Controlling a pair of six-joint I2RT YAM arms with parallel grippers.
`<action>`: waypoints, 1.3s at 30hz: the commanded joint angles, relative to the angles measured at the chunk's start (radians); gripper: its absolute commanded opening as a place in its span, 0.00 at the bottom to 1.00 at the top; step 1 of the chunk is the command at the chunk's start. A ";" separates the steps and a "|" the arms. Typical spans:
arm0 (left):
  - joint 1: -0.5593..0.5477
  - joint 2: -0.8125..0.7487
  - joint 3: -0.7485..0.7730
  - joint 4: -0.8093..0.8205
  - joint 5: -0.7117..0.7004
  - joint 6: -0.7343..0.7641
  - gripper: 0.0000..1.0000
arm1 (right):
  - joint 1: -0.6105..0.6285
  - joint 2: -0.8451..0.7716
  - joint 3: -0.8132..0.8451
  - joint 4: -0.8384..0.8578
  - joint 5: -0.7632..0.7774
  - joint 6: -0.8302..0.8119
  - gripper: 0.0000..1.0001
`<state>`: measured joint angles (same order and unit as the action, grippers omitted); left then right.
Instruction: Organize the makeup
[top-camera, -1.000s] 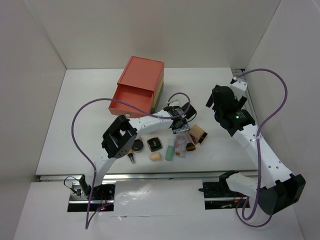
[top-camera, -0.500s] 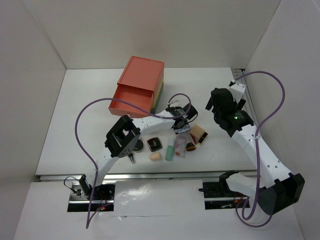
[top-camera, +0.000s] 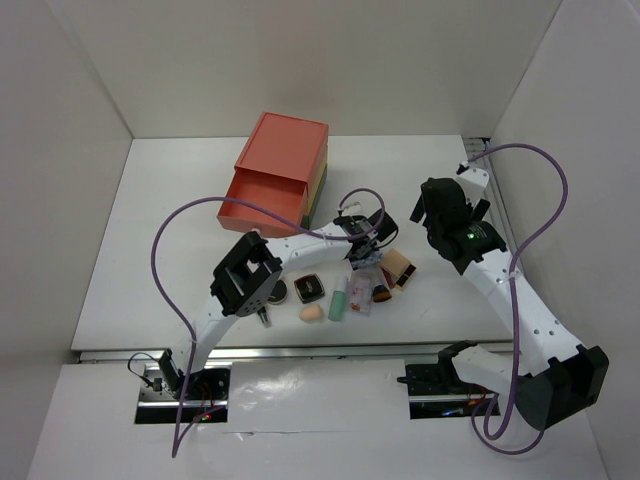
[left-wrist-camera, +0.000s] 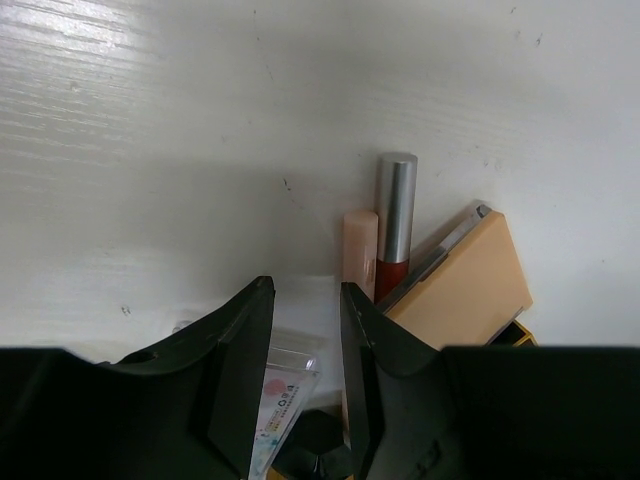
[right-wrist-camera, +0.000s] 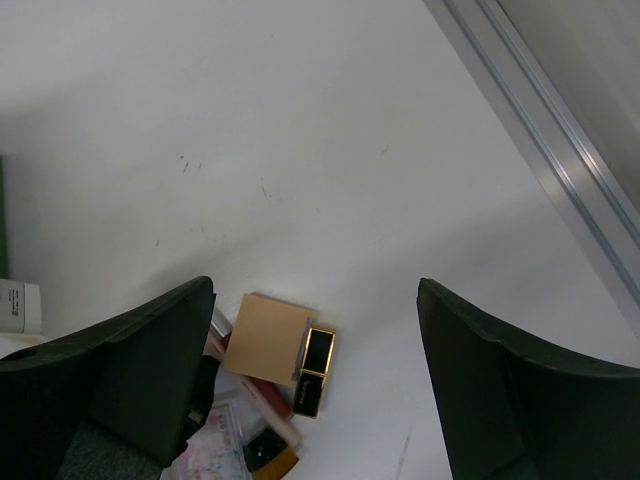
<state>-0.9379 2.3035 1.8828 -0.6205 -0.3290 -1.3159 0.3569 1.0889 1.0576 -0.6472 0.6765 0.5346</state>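
The makeup lies in a cluster at the table's middle: a round black compact, a square black compact, a beige sponge, a mint-green tube, a pink sachet, a brush and a tan square compact. My left gripper is low over the sachet, jaws a little apart and straddling its clear edge. A red gloss tube and a pink stick lie just ahead. My right gripper hangs open above the tan compact and a black-gold lipstick.
The red-yellow-green drawer box stands at the back, its red top drawer pulled open toward the cluster. A small black item lies by the left arm. White walls enclose the table on three sides.
My left gripper has stayed low over the pile by the sachet. The right gripper has shifted slightly left and stays open.
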 joint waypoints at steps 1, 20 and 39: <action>-0.007 -0.003 0.022 0.010 -0.016 -0.009 0.46 | -0.006 -0.003 -0.005 -0.009 0.020 0.008 0.89; -0.027 -0.009 0.045 0.056 -0.028 0.010 0.49 | -0.006 0.035 -0.005 0.000 0.029 -0.030 0.89; -0.018 0.106 0.122 -0.025 -0.018 0.000 0.47 | -0.015 0.035 -0.015 0.009 0.038 -0.030 0.89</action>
<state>-0.9592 2.3749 1.9881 -0.6106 -0.3447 -1.3148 0.3504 1.1244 1.0527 -0.6464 0.6926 0.5068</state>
